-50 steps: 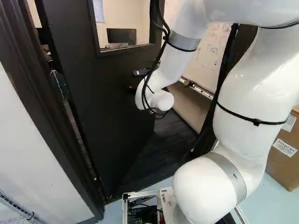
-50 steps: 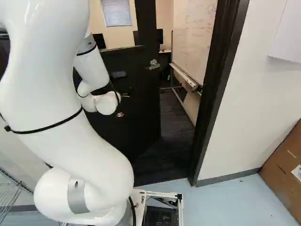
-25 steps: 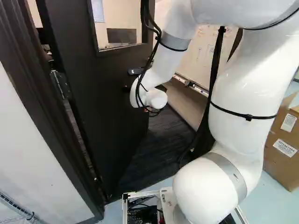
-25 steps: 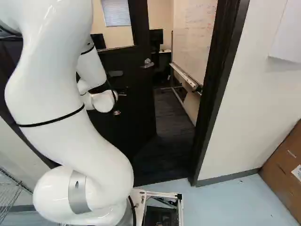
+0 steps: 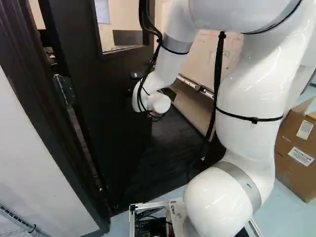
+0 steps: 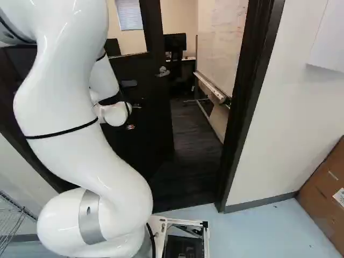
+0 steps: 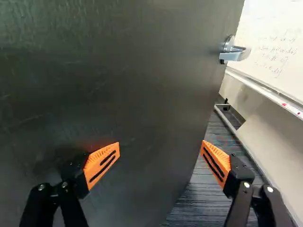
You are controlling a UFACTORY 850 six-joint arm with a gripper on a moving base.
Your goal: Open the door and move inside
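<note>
Hand partly hidden, indistinct against dark door

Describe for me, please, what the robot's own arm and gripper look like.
The arm is glossy white with rounded joints, grey bands, thin black ties and black cables running along it. The gripper has two black fingers with silver screws and wedge-shaped orange pads, each with dark slots.
</note>
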